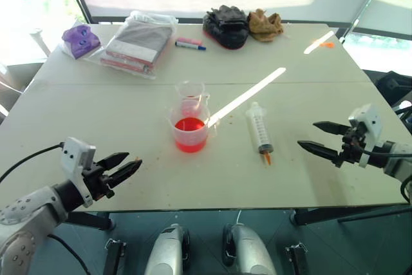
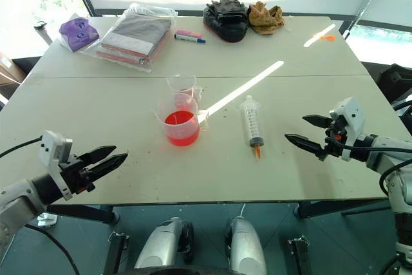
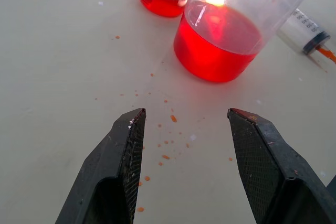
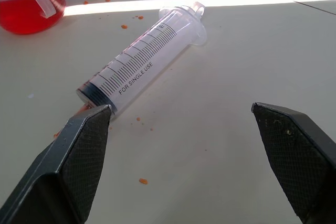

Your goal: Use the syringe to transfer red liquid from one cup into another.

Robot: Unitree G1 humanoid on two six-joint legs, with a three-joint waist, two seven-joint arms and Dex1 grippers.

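syringe (image 1: 259,127) flat on table (image 1: 96,120), 3 o'clock of larger cup (image 1: 190,133) | right gripper (image 1: 317,138) spread wide, empty | left gripper (image 1: 127,165) parted, empty

Only legible txt: "FOR SINGLE USE", printed in black along barrel of syringe (image 4: 137,62), beside its graduation marks. Scale numerals too small to read. No other labels or brands could be read.
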